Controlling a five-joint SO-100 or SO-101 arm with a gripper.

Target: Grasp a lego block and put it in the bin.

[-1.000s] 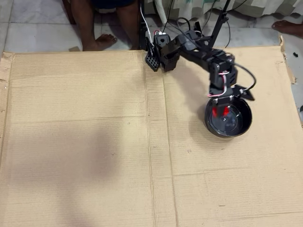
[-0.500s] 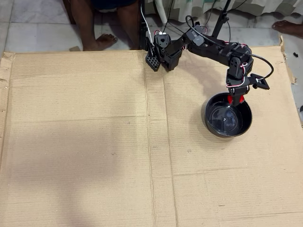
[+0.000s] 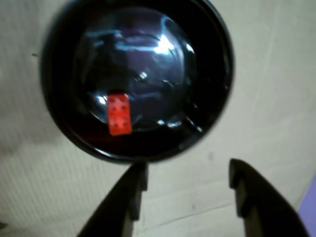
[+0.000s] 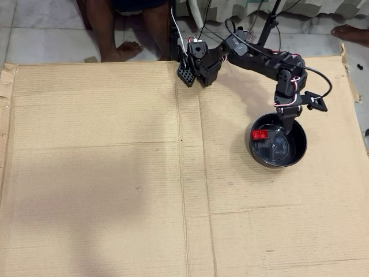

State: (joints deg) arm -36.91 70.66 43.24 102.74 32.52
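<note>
the red lego block [image 3: 119, 114] lies inside the black bin [image 3: 59, 106] near its wall, while the gripper [image 3: 187, 183] hangs released, empty, its fingers parted, beside the bin's rim above the cardboard [image 4: 104, 173].

The lego block [image 4: 259, 134] lies inside the bin [image 4: 300, 151], against the inner wall on the left side in the overhead view. The bin sits on the desk [image 4: 104, 173], toward its right edge in that view. The gripper [image 4: 288, 118] hangs over the bin's far rim. In the wrist view, the block [image 3: 119, 114] rests low and left in the bin [image 3: 59, 113], with two spread fingers [image 3: 136, 190] just outside its near rim.
</note>
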